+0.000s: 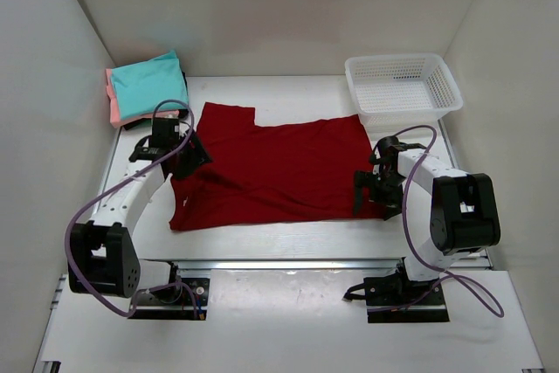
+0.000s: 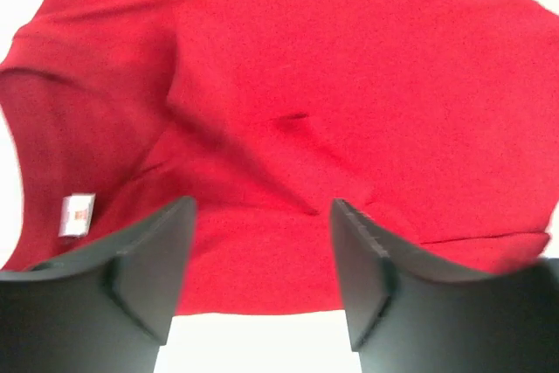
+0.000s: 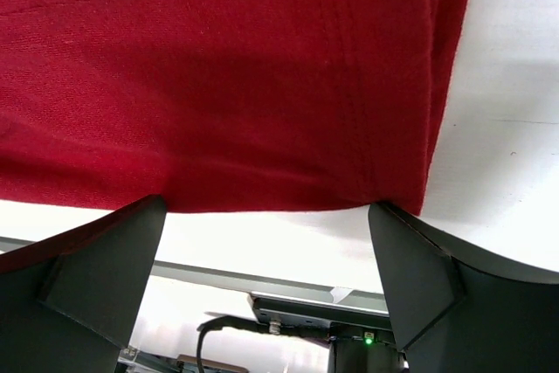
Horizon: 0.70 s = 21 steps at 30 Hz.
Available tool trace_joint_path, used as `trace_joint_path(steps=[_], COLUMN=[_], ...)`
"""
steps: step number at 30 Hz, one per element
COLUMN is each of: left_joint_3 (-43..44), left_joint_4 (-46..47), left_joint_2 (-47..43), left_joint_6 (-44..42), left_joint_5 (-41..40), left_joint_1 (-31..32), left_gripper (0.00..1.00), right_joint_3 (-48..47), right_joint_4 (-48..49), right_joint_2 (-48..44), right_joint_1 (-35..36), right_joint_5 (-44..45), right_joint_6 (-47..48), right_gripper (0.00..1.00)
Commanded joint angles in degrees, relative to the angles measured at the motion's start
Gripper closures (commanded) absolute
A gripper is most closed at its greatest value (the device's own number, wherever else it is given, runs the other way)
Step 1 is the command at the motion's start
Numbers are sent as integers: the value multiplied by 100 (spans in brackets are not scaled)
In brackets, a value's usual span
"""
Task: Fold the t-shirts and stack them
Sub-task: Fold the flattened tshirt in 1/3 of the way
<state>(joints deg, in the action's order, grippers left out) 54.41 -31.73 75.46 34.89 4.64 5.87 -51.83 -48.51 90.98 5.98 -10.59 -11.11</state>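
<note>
The dark red t-shirt [image 1: 279,168] lies on the worktop [image 1: 288,238]. The left end effector [image 1: 185,153] and right end effector [image 1: 371,188] are both spread, at its opposite edges.

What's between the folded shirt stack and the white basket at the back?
Only bare white tabletop, in the top view, between the folded teal and salmon-pink shirt stack and the white plastic mesh basket; the dark red t-shirt lies nearer.

Left arm [image 1: 122,203] and right arm [image 1: 421,179]: white shells, black joint housings, purple cable [image 1: 80,218] looping along each. Left hand [image 1: 187,151], right hand [image 1: 369,189] black; fingers [image 2: 148,259] matte dark-grey wedges. Black base plates [image 1: 410,305].
</note>
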Motion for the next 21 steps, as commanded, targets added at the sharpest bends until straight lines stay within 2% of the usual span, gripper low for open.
trace_joint_path(steps=[1,3,5,12,18,21], left_joint_3=[-194,-447,-668,-1599,-1785,-1899], left_joint_4=[-263,-395,-554,-616,-1098,-1248], left_joint_2=[-339,-453,-567,-524,-365,-400], left_joint_6=[-70,-27,8,237,176,149], left_joint_5=[-323,-359,-403,-622,-903,-991], left_joint_1=[-59,-42,-7,573,723,618], left_gripper=[23,25,30,35,37,37], right_joint_3=[-2,-63,-177,-450,-477,-573], right_joint_4=[237,246,264,878,1282,1143], right_joint_2=[-37,-10,-10,-282,-353,-239], right_joint_1=[26,52,79,79,219,290], right_joint_5=[-75,-49,-31,-180,-136,12], right_joint_6=[-22,-22,-5,-110,-93,-163], right_gripper=[1,1,1,1,1,1])
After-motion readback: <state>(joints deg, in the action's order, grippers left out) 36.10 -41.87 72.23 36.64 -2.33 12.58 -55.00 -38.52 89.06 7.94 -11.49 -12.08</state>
